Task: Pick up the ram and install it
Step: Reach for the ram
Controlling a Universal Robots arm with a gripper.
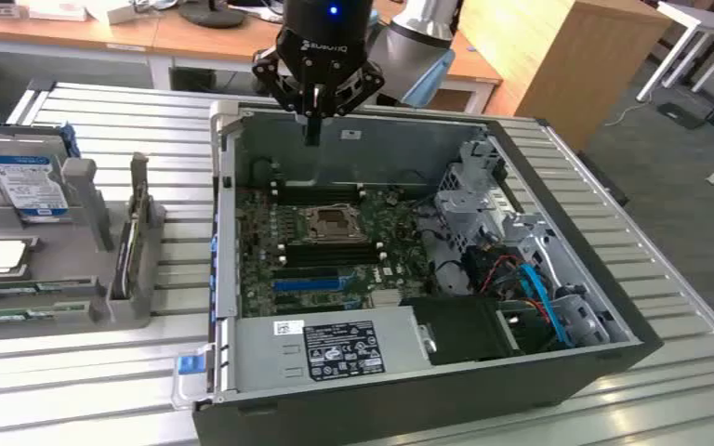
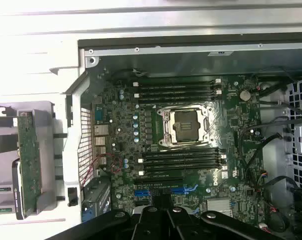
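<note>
Black two-finger gripper (image 1: 312,135) hangs over far wall of open black-and-silver computer case (image 1: 382,153); jaws fully closed, nothing held. Ram, thin green circuit-board stick (image 1: 138,232), stands on edge in grey plastic rack (image 1: 85,181) outside case, well to exterior view's left of gripper. Long axis crosswise to case's left side wall, roughly parallel to black memory slots (image 2: 178,90). Wrist view and exterior view both give ram as thin green strip.

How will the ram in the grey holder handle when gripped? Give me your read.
The ram is a thin green board: probably stiff and light. Seated in a slot of the grey holder, it should not roll. As a bare circuit board it is likely fragile if bent or squeezed.
</note>
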